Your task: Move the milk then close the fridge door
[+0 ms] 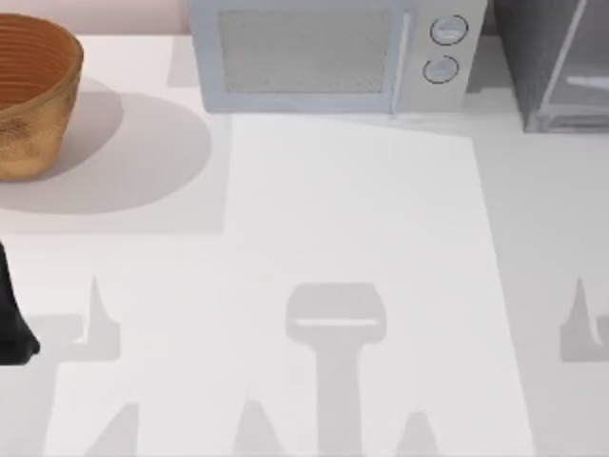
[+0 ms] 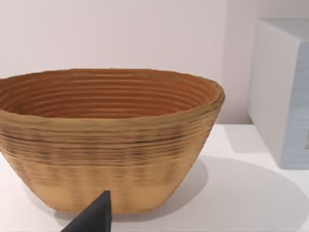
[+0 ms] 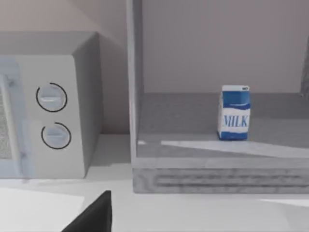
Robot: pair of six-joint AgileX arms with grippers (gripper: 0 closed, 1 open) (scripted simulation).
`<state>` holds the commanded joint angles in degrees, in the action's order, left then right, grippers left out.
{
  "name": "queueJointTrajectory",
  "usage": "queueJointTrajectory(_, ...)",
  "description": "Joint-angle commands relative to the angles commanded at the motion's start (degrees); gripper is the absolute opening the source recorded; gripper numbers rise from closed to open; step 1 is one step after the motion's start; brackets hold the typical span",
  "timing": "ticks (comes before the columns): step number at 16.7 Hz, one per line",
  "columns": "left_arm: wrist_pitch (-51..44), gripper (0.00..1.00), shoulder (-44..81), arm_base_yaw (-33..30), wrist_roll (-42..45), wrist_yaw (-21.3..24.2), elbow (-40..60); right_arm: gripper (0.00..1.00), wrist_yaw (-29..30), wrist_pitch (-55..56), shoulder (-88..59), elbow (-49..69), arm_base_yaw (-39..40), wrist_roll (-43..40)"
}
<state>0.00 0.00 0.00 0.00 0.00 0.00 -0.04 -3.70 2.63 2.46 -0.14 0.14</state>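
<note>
The fridge [image 1: 557,67] stands at the table's far right corner, its cabinet open; in the right wrist view the pale upright panel [image 3: 134,82] at the opening's edge looks like the fridge door seen edge-on, though I cannot be sure. Just left of it sits the microwave [image 1: 333,52], and the woven basket [image 1: 29,95] sits well apart at the far left. The milk [image 3: 235,112] stands upright on the grey shelf [image 3: 193,121] inside the fridge, apart from the walls.

Risks, as I judge them: the tall, light carton could tip from an off-centre grasp, or the arm could clip the panel while reaching in.

The left arm [image 1: 11,324] is parked at the table's left edge. Whether either pincer is apart or together, I cannot tell.
</note>
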Motion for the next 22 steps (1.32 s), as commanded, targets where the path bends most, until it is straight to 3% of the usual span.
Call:
queueJointTrajectory(4, 0.0, 1.0, 0.0, 0.0, 0.0, 0.0, 0.0, 1.0, 0.1, -13.3, 8.0, 6.6, 0.0, 0.1)
queueJointTrajectory(15, 0.0, 1.0, 0.0, 0.0, 0.0, 0.0, 0.0, 1.0, 0.3, -68.4, 36.6, 29.9, 0.1, -0.6)
queueJointTrajectory(18, 0.0, 1.0, 0.0, 0.0, 0.0, 0.0, 0.0, 1.0, 0.3, -77.2, 41.5, 33.9, 0.1, -0.7)
queueJointTrajectory(22, 0.0, 1.0, 0.0, 0.0, 0.0, 0.0, 0.0, 1.0, 0.4, -80.6, 43.5, 35.6, 0.1, -0.8)
